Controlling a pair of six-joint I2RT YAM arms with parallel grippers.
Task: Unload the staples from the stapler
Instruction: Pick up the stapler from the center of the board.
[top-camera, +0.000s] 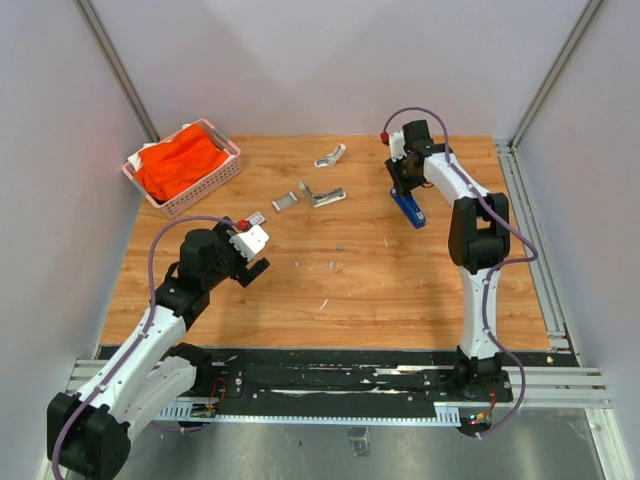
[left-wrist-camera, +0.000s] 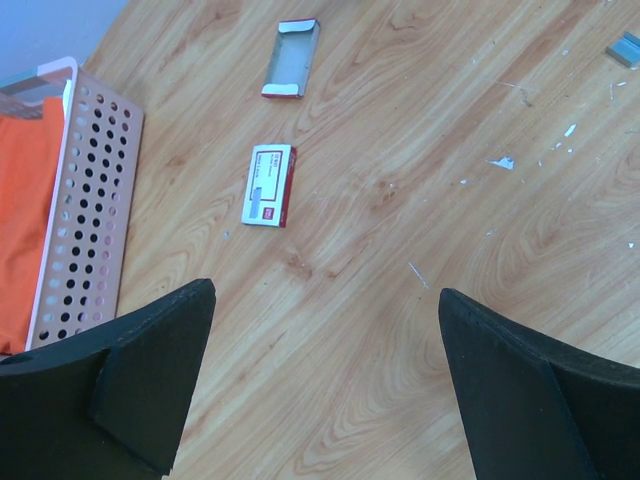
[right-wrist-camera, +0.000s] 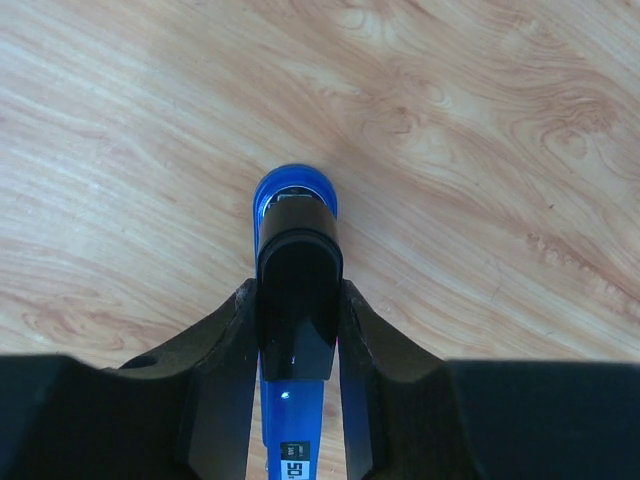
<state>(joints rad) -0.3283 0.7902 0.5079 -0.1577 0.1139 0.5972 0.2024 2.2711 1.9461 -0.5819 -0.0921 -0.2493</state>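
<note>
The stapler lies on the table far off to the right of the pink basket, clear across the boards from it and a touch nearer to you. Your right end effector sits down over it. In the right wrist view you see the stapler running straight away from the camera, its rounded blue end farthest out. The two black fingers press against either side of its black top arm, so the right end effector is closed on the stapler.

Your left end effector hangs above the table just right of the basket and nearer to you than it. Its fingers are spread wide with nothing between them. Below it, close to the basket's perforated side, lies a small white box with a red edge. An opened cardboard tray lies a little beyond that.

Between the basket and the stapler you can see two pale grey angled pieces, one behind the other. A small flat grey piece lies on their basket side. The basket holds orange cloth. Tiny pale scraps dot the boards; you cannot tell from these views whether any of them is a staple strip.
</note>
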